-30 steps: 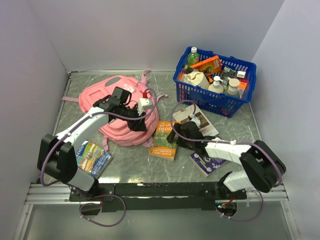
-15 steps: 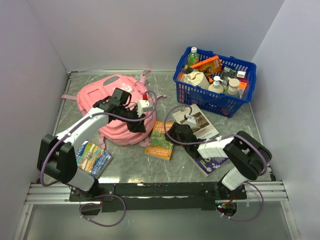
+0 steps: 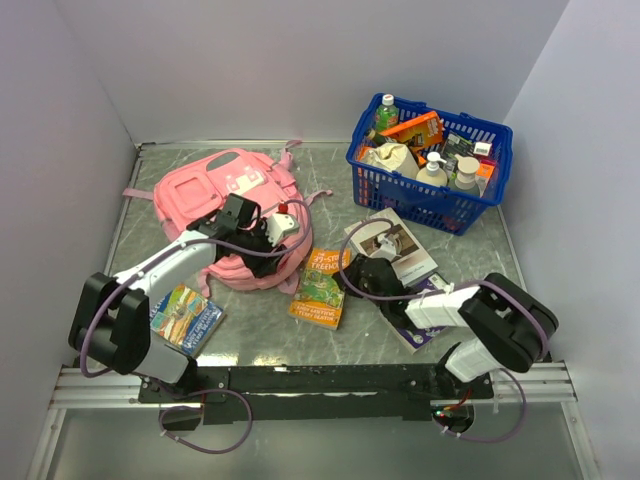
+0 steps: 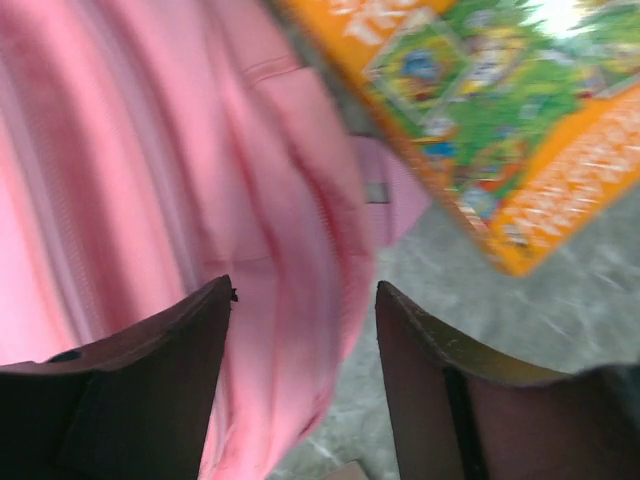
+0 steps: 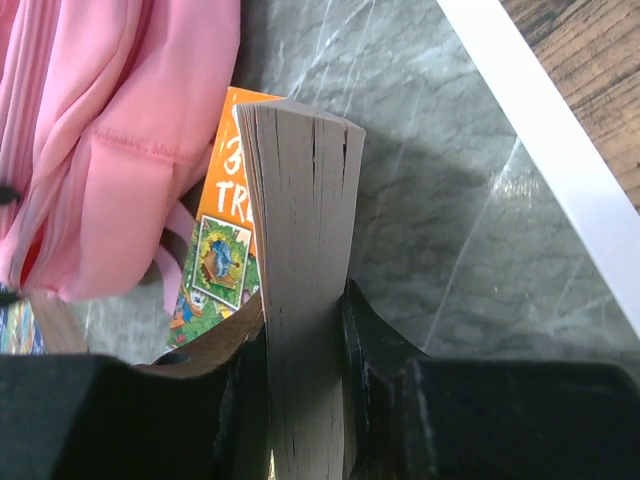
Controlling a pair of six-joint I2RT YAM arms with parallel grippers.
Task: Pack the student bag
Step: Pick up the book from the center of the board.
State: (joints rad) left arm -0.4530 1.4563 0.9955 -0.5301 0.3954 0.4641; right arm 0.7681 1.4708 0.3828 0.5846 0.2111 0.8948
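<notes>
Closing on the orange book [image 5: 300,200], the right claw [image 5: 303,305] now clamps its pages. The left claw [image 4: 305,295] has just spread apart, letting go of the student bag [image 3: 225,185], far left on the worktop [image 3: 260,335]. Nothing holds the bag open now, I think.

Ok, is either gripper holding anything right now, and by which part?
The right gripper grips the orange book across its page block, one finger on each cover. The left gripper holds nothing: its jaws stand apart over the student bag.
</notes>
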